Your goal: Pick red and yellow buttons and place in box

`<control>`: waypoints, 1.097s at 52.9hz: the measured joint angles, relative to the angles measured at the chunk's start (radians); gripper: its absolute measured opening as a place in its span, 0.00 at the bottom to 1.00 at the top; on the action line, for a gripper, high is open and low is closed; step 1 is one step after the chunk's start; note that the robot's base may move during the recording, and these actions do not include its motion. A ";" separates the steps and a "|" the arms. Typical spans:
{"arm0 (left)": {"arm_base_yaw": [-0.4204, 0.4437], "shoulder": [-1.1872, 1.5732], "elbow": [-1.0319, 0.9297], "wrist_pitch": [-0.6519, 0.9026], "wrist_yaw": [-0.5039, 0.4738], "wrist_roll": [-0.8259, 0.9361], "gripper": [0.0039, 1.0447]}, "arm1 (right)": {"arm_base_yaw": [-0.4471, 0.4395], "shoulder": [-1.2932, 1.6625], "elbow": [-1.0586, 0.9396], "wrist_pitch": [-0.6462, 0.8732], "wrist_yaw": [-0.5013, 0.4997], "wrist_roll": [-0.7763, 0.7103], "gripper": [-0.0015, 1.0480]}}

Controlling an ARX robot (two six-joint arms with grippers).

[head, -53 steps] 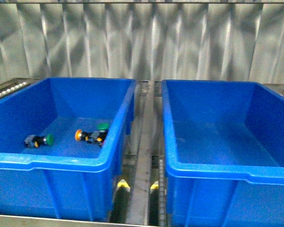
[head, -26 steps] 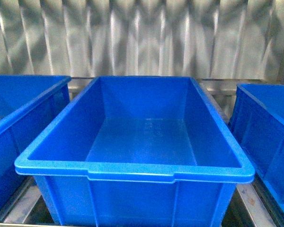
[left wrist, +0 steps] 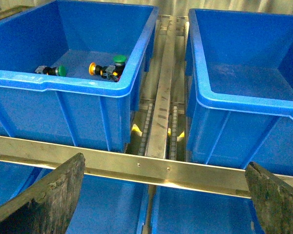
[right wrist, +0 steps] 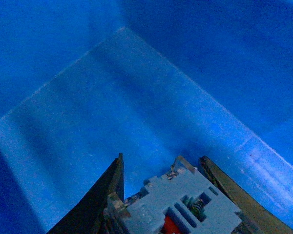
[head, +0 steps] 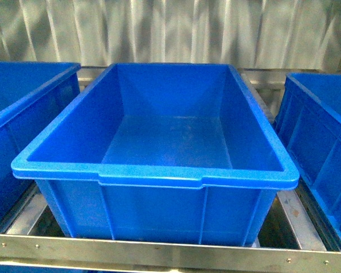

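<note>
Higher in view now sits the middle box (head: 153,170); left gripper (left wrist: 161,195) spread wide; right gripper (right wrist: 161,204) clamps a red button (right wrist: 178,209).

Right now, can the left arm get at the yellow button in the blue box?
Probably yes. The left fingers stand wide open, and the yellow button lies uncovered in the open-topped box. A green button sits close beside it.

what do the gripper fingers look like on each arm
In the left wrist view the left gripper has two broad, flat, dark fingers with worn, speckled faces, tapering to blunt tips. In the right wrist view the right gripper shows similar dark, narrow blades with paler scuffed edges. No cables or markings are visible.
</note>
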 joint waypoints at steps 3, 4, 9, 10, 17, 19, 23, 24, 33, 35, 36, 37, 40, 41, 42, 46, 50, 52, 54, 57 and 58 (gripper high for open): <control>0.000 0.000 0.000 0.000 0.000 0.000 0.93 | -0.001 0.089 0.106 -0.072 0.031 -0.050 0.37; 0.000 0.000 0.000 0.000 0.000 0.000 0.93 | -0.002 0.113 0.136 -0.097 0.033 -0.061 0.37; 0.000 0.000 0.000 0.000 0.000 0.000 0.93 | -0.004 0.205 0.238 -0.170 0.059 -0.098 0.37; 0.000 0.000 0.000 0.000 0.000 0.000 0.93 | -0.004 0.220 0.256 -0.184 0.060 -0.102 0.37; 0.000 0.000 0.000 0.000 0.000 0.000 0.93 | -0.008 0.309 0.366 -0.282 0.061 -0.137 0.37; 0.000 0.000 0.000 0.000 0.000 0.000 0.93 | -0.008 0.327 0.394 -0.306 0.060 -0.146 0.37; 0.000 0.000 0.000 0.000 0.000 0.000 0.93 | -0.008 0.355 0.434 -0.320 0.064 -0.170 0.37; 0.000 0.000 0.000 0.000 0.000 0.000 0.93 | -0.008 0.358 0.440 -0.322 0.065 -0.172 0.37; 0.000 0.000 0.000 0.000 0.000 0.000 0.93 | -0.006 0.378 0.492 -0.378 0.066 -0.185 0.45; 0.000 0.000 0.000 0.000 0.000 0.000 0.93 | -0.006 0.378 0.494 -0.378 0.066 -0.185 0.50; 0.000 0.000 0.000 0.000 0.000 0.000 0.93 | -0.006 0.378 0.494 -0.377 0.066 -0.185 0.54; 0.000 0.000 0.000 0.000 0.000 0.000 0.93 | -0.006 0.378 0.494 -0.374 0.068 -0.185 0.57; 0.000 0.000 0.000 0.000 0.000 0.000 0.93 | -0.006 0.378 0.491 -0.360 0.073 -0.184 0.65; 0.000 0.000 0.000 0.000 0.000 0.000 0.93 | -0.006 0.378 0.489 -0.353 0.073 -0.182 0.68; 0.000 0.000 0.000 0.000 0.000 0.000 0.93 | -0.006 0.378 0.487 -0.349 0.072 -0.179 0.71; 0.000 0.000 0.000 0.000 0.000 0.000 0.93 | -0.009 0.357 0.449 -0.321 0.058 -0.147 0.88; 0.000 0.000 0.000 0.000 0.000 0.000 0.93 | -0.010 0.315 0.404 -0.313 0.055 -0.127 0.95; 0.000 0.000 0.000 0.000 0.000 0.000 0.93 | -0.010 0.295 0.386 -0.309 0.055 -0.127 0.94; 0.000 0.000 0.000 0.000 0.000 0.000 0.93 | -0.010 0.254 0.350 -0.295 0.047 -0.127 0.93; 0.000 0.000 0.000 0.000 0.000 0.000 0.93 | -0.010 0.204 0.304 -0.267 0.025 -0.137 0.94; 0.000 0.000 0.000 0.000 0.000 0.000 0.93 | -0.010 0.176 0.280 -0.254 0.012 -0.143 0.94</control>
